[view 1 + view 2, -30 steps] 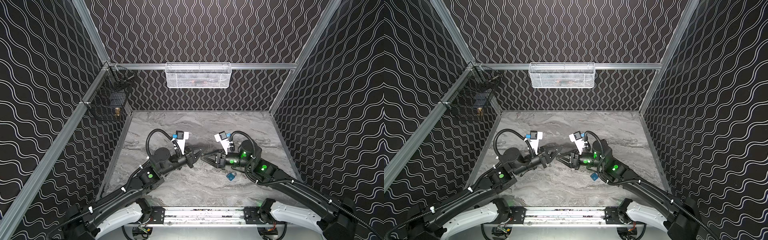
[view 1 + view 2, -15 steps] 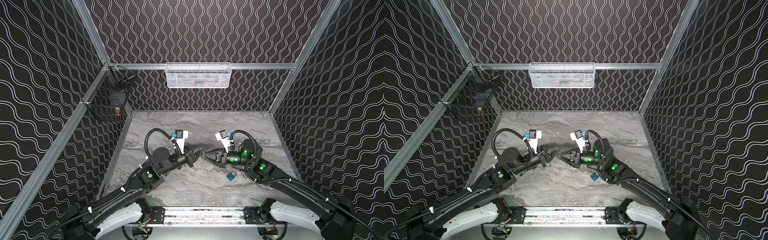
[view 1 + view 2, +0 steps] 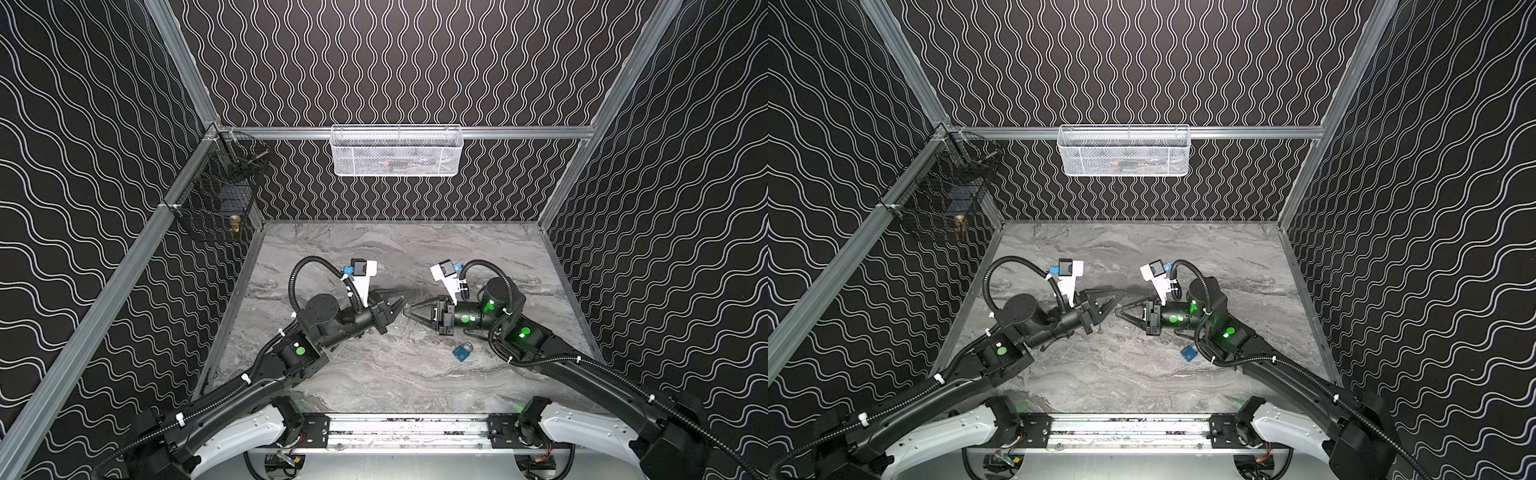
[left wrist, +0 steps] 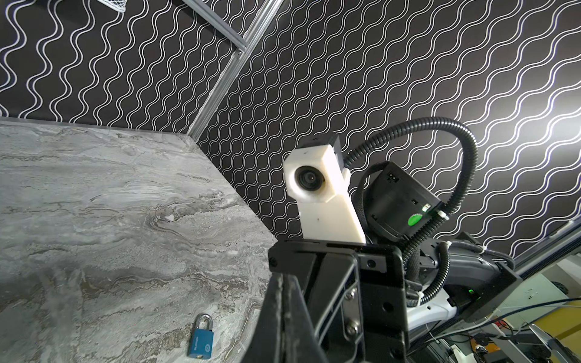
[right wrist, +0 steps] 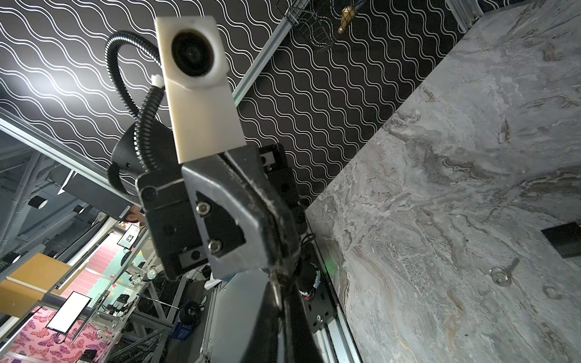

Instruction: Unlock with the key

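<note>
In both top views the left gripper (image 3: 405, 297) points toward 2 o'clock, its fingers pressed together. The right gripper (image 3: 408, 309) faces it nearly tip to tip and points toward 9 o'clock, fingers likewise together. Whether either pinches anything cannot be told. A small silver key (image 5: 502, 274) on a ring lies flat on the marble table (image 3: 374, 249). The blue padlock (image 3: 462, 353) lies at 5 o'clock from the tips with its shackle seated; its white lettering is too small to read.
</note>
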Controlling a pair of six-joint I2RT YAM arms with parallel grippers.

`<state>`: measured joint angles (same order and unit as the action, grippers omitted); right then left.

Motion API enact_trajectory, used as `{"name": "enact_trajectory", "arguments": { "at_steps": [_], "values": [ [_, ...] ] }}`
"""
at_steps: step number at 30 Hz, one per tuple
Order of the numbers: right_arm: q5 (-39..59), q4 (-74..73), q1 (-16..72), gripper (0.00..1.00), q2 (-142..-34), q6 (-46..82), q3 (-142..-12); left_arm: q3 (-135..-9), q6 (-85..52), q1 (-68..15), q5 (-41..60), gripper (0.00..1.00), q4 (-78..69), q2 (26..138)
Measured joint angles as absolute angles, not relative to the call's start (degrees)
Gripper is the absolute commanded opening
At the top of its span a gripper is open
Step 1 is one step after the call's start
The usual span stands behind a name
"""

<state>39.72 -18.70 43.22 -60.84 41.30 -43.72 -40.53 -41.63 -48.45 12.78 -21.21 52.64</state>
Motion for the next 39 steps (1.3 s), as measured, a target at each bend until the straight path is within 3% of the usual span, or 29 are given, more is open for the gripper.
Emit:
{"name": "enact_trajectory", "arguments": {
  "at_steps": [1,4,7,9,21,39],
  "values": [
    [39.7,-18.5,43.1,0.0,-60.6,41.2,-43.7,-40.8,-41.6,-48.4,12.9,0.04,-21.1,52.8],
    [39.6,-17.0,42.6,0.0,-60.0,40.8,-44.3,-41.9,-41.5,-48.4,13.1,0.4,-20.4,53.6],
    [38.2,-15.2,41.7,0.0,-58.8,39.7,-45.0,-43.0,-41.4,-48.4,12.7,0.58,-19.0,54.0],
    [38.2,-13.5,40.8,0.0,-58.0,39.1,-45.1,-43.9,-41.3,-48.4,12.6,0.63,-17.8,54.0],
    [34.5,7.1,29.2,0.0,-55.1,33.8,-48.5,-51.4,-40.1,-49.1,5.7,0.76,0.2,56.3],
    [34.0,24.6,8.7,0.0,-58.9,32.3,-46.7,-63.9,-34.0,-68.7,-7.3,0.76,20.1,78.9]
  ]
}}
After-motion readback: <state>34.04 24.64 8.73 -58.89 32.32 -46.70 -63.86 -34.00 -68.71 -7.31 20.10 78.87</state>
